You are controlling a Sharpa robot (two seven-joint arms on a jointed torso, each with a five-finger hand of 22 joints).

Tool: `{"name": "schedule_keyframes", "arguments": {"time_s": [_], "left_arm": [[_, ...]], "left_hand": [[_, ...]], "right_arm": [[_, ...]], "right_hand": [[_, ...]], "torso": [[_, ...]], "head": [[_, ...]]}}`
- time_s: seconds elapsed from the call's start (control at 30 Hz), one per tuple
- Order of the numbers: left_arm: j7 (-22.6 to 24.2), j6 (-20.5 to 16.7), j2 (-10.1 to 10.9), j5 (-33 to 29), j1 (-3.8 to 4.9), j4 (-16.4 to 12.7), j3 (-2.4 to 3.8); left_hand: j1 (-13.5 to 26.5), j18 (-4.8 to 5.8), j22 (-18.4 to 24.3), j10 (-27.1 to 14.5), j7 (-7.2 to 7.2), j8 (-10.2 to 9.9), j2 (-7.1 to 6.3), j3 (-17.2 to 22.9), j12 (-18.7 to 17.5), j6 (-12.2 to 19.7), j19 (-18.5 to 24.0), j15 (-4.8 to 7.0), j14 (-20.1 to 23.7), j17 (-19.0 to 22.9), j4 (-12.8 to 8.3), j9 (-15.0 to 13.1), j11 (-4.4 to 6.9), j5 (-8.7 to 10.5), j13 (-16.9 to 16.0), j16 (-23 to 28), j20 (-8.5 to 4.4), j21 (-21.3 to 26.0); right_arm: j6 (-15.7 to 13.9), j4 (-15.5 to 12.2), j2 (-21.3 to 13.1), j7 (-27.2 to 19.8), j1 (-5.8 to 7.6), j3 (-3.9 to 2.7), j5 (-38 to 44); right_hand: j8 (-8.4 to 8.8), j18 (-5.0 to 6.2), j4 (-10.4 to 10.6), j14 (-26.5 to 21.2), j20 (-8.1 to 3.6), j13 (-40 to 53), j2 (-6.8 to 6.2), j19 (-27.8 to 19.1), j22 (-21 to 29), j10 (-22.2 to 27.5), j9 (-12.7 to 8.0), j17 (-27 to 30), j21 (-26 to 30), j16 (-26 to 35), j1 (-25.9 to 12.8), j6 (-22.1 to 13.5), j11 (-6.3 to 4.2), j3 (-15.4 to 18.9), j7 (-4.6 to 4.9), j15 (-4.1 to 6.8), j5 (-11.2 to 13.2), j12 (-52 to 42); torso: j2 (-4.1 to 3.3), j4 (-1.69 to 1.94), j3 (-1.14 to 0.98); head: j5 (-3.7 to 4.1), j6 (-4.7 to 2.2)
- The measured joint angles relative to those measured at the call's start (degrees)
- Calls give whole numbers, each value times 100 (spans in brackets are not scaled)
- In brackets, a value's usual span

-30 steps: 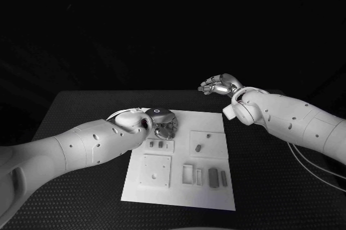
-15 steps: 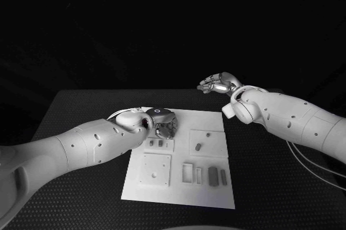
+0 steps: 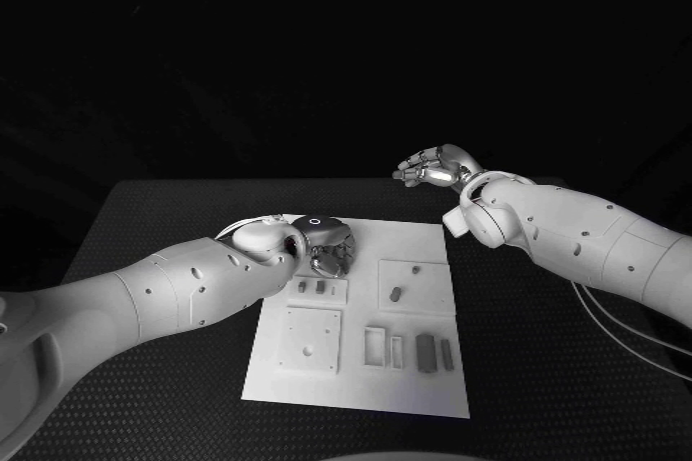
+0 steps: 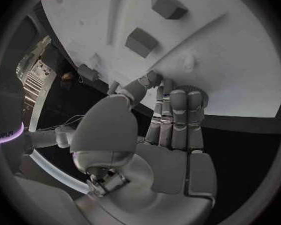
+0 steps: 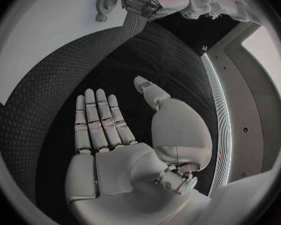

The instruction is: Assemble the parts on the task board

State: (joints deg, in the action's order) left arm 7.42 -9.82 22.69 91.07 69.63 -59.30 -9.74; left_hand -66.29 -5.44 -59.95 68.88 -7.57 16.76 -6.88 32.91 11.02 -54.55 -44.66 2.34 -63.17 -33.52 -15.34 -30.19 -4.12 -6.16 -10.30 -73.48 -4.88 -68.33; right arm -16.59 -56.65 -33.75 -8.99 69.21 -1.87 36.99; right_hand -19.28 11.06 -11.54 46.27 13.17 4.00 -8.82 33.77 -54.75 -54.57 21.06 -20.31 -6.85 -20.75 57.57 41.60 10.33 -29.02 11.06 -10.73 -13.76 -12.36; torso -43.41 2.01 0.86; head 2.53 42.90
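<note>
No readable text or labels anywhere; perhaps faint lettering at the left wrist view's rim.

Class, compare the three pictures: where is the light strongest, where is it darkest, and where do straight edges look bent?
Head view: the task board is brightest, the room behind the table black. Left wrist view: the board's straight edges curve, a fisheye effect. Right wrist view: the table edge bows too, and the right hand is evenly lit.
</note>
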Motion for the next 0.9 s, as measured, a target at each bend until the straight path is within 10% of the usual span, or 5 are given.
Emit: {"name": "schedule_keyframes", "arguments": {"time_s": [0.9], "left_arm": [[39,95,-27,-22,-3,10,21]], "left_hand": [[-16,-25,60,172,94,31,292,279,-288,-262,-42,31,-216,143,39,27,23,90,121,-85,-3,0]], "right_arm": [[0,3,8,0,0,0,0]], "right_hand": [[0,0,0,0,0,0,0,0,-10,0,-4,5,0,0,0,0,0,0,0,0,0,0]], "torso": [[4,5,-1]], "head": [[29,29]]}}
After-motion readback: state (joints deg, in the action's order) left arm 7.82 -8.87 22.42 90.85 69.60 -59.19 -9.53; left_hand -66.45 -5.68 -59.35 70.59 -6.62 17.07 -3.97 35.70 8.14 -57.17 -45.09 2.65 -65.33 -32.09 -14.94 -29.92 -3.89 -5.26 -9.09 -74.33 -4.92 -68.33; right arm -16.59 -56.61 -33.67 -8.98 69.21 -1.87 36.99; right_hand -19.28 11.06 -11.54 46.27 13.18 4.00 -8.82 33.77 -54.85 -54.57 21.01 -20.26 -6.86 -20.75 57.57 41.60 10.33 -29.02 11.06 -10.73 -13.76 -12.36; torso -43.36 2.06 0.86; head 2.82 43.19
